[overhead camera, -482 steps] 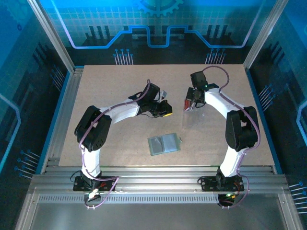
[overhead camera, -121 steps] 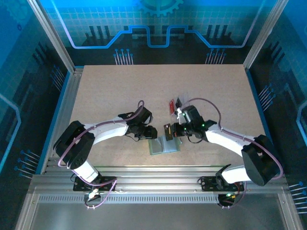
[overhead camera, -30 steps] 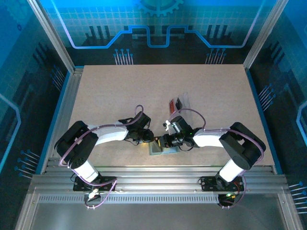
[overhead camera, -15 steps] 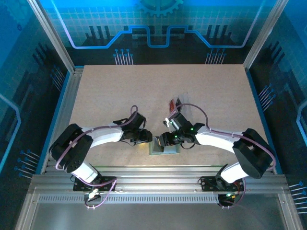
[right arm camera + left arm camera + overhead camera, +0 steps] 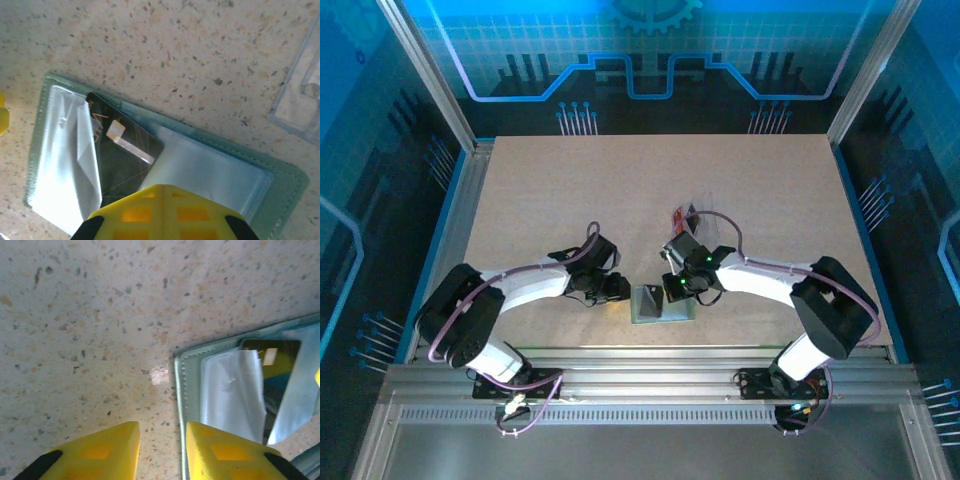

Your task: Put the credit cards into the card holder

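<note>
The pale green card holder (image 5: 665,305) lies open near the table's front edge. In the right wrist view the black card (image 5: 125,165) lies slanted on the holder (image 5: 215,175), its left part under a clear sleeve flap. My right gripper (image 5: 162,192) is shut just above the card, nothing visibly between its fingers. My left gripper (image 5: 162,430) is open, low over the table at the holder's left edge (image 5: 181,385), its right finger (image 5: 225,455) over the stitched rim. The black card (image 5: 272,357) shows beyond. The red card (image 5: 677,216) lies farther back.
A clear rigid plastic case (image 5: 700,226) lies behind the holder beside the red card; its corner (image 5: 302,95) shows in the right wrist view. Both arms meet over the holder. Aluminium rails (image 5: 640,365) run along the near edge.
My right gripper has closed and drawn back a little from the holder's middle. My left gripper has slid slightly left to the holder's edge and narrowed.
</note>
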You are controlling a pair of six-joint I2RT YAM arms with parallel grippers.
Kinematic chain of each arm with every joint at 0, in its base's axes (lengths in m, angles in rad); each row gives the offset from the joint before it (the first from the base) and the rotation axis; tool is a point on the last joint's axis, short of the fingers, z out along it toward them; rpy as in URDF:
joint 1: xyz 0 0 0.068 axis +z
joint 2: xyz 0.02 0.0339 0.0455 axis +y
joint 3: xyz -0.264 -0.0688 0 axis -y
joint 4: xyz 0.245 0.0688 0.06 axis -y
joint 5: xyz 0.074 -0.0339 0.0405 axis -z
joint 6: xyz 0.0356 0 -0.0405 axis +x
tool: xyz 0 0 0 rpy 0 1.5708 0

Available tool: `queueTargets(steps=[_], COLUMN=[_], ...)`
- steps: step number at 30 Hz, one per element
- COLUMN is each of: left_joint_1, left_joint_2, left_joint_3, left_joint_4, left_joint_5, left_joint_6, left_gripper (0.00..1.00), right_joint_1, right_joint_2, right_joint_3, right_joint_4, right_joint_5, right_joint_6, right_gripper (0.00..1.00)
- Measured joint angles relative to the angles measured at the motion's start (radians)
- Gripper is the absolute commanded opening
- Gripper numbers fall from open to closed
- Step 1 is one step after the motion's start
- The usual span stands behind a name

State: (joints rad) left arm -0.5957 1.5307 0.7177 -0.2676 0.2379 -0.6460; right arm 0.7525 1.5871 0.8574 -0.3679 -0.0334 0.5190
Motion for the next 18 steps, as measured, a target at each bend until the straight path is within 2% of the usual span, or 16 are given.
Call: queueTargets(steps=[9,18], left_joint_1=[0.008,0.008], left_joint_2=[0.065,0.077], left_joint_3=[0.035,0.047], left_joint_4=[-0.025,-0.042], left_joint_5=[0.019,0.019], left_joint_6=[0.002,0.002], left_gripper=[0.27,0.26], right_joint_1=[0.0,0.018], right_joint_2=[0.078,0.123], right_joint_3=[0.084,0.092], right_joint_4=[0.0,0.022], right_joint_5=[-0.006,-0.042], right_joint_6=[-0.011,-0.023], right_gripper=[0.03,0.02])
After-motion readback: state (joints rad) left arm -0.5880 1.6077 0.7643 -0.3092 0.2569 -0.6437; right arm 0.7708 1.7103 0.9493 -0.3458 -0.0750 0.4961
